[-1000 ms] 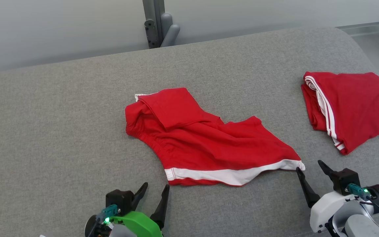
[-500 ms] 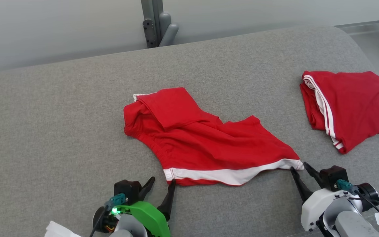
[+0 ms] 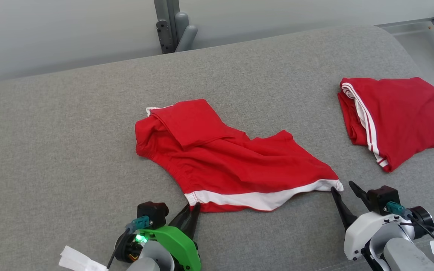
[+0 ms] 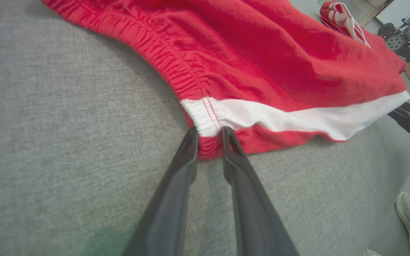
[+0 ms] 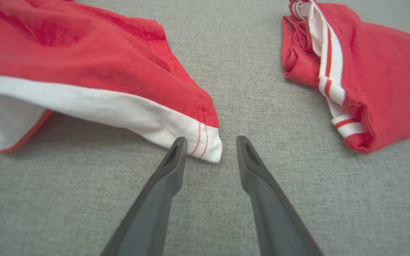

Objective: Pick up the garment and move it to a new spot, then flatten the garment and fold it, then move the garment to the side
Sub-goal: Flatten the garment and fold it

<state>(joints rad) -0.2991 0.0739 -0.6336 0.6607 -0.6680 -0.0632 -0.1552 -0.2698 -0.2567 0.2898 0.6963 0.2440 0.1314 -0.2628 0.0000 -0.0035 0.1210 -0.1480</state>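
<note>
Now | left gripper (image 4: 208,134) pinches garment (image 3: 239,165) corner | right gripper (image 5: 211,142) apart beside hem

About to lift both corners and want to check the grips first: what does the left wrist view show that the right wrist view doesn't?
Left wrist view: the left gripper pinches the garment at its gathered corner, cloth between its fingertips; a person's shoe sits at the lower right. Right wrist view: the right gripper stands open astride the white-banded corner, one fingertip touching it, nothing clamped. Both: the garment's white band, the folded red garment and the grey surface.
</note>
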